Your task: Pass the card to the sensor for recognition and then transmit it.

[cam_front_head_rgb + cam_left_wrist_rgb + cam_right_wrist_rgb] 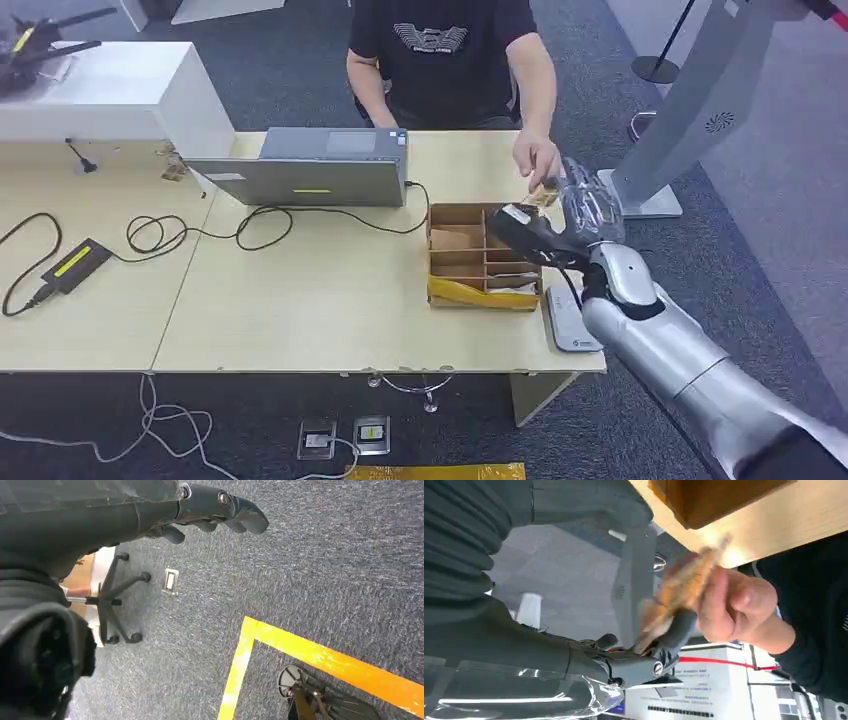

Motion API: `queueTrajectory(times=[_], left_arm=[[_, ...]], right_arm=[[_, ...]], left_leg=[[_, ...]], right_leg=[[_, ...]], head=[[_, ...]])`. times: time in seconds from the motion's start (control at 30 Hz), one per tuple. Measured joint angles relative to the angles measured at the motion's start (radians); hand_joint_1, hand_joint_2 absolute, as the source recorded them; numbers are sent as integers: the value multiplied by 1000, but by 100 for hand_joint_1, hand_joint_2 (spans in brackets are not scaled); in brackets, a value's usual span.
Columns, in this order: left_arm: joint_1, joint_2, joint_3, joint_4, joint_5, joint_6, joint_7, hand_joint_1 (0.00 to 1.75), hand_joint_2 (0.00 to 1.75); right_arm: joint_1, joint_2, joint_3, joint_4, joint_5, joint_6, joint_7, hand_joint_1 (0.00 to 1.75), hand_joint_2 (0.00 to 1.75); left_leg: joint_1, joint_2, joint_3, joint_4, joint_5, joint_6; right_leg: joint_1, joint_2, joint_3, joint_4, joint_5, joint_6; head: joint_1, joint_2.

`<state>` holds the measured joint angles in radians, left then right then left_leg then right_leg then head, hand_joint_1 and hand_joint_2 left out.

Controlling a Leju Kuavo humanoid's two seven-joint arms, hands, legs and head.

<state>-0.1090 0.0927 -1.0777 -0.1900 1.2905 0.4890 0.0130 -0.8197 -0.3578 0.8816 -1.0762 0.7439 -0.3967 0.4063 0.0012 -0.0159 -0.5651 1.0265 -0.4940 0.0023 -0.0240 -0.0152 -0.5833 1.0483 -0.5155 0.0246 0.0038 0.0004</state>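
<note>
My right hand [583, 212] is raised above the right end of the table [300, 310], past the cardboard box [480, 255]. It holds a small tan card [545, 193] at its fingertips. A person in a black shirt [440, 50] reaches across, and their hand [535, 160] pinches the same card. In the right wrist view the card [679, 592] is blurred, between my fingers [674, 630] and the person's hand [729, 605]. The flat grey sensor [572, 320] lies on the table's front right corner, below my forearm. My left hand [220, 505] hangs over the carpet, its fingers loosely apart and holding nothing.
A grey laptop [310, 170] with its cable sits mid-table. A black power adapter [75, 262] lies at the left. A tall white and grey stand [690, 110] rises to the right of the table. A chair base [112, 600] and a yellow floor line [320, 655] are below my left hand.
</note>
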Motion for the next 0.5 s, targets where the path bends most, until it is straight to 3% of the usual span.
queueTrajectory(times=[0.3, 0.5], left_arm=[[0, 0, -1, 0, 8, 0, 0, 0, 0], [0, 0, -1, 0, 29, 3, 0, 0, 0]], right_arm=[[23, -19, -10, -27, 37, 27, 19, 0, 175], [31, -38, -13, -75, 29, 112, 41, 0, 175]], left_leg=[[0, 0, 0, 0, 0, 0], [0, 0, 0, 0, 0, 0]], right_leg=[[0, 0, 0, 0, 0, 0], [0, 0, 0, 0, 0, 0]], head=[[0, 0], [0, 0]])
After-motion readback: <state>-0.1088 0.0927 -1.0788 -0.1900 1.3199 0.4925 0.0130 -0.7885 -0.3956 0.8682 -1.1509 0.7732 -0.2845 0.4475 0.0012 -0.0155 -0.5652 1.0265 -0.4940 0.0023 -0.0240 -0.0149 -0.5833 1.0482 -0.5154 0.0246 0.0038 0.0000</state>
